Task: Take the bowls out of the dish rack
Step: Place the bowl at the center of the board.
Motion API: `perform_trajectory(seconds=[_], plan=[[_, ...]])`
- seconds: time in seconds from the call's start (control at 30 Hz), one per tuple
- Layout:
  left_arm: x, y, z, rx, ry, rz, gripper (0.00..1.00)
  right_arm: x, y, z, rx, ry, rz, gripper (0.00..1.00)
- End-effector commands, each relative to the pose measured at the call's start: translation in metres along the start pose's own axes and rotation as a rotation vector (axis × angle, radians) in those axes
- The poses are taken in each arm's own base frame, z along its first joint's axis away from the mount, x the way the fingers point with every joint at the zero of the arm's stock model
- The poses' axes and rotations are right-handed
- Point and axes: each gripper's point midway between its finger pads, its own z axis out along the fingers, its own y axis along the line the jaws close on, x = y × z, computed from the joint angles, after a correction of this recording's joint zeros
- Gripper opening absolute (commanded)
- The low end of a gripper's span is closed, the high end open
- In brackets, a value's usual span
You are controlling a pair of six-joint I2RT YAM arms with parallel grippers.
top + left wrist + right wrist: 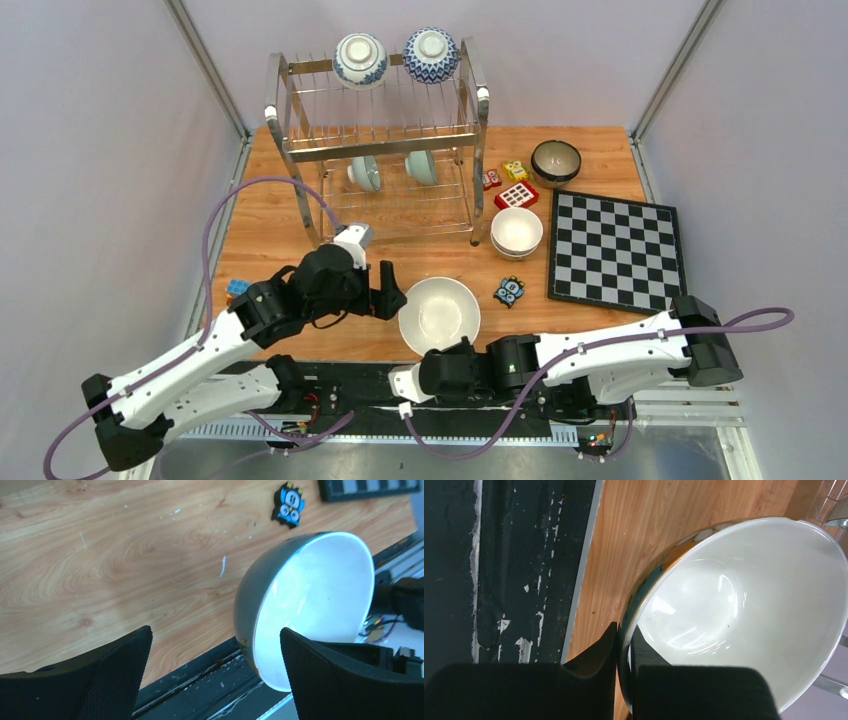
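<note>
Top external view: large bowl (439,312) pinched at its rim by the right gripper (436,358)

The large bowl, white inside and pale grey-green outside, is seen mouth upward at the near edge of the wooden table (270,230). It is placed in front of the dish rack (380,130) and well apart from it. In the right wrist view the near rim of the bowl (744,600) is clamped by the right gripper (624,630), with one finger inside the wall and one outside, the jaws drawn narrow on the thin ceramic. Whether the bowl rests on the wood or is raised off it cannot be told.

The left gripper (397,300) is held just to the left of the bowl with its jaws spread wide. In the left wrist view nothing is gripped by the left gripper (215,632); the bowl (310,605) is seen beside one of its fingers (325,680), and contact there cannot be judged.

Two blue-and-white bowls (360,58) are set on the rack's top tier, and two pale green bowls (365,172) are stood on edge in the lower tier. To the right of the rack, a stack of cream bowls (516,230) and a dark brown bowl (555,160) are placed on the table, near a chessboard (617,250). Toy blocks (517,195) are scattered between the rack and the dark brown bowl, and an owl block (509,291) is laid between the large bowl and the chessboard
</note>
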Motion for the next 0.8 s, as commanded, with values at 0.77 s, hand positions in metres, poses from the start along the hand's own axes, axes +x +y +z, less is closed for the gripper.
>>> perform_trajectory(seconds=[0.77], plan=[[0.037,-0.020,0.030,-0.186,0.276,0.470,0.69,-0.016,-0.001,-0.003,0.019,0.026,-0.095,0.03]])
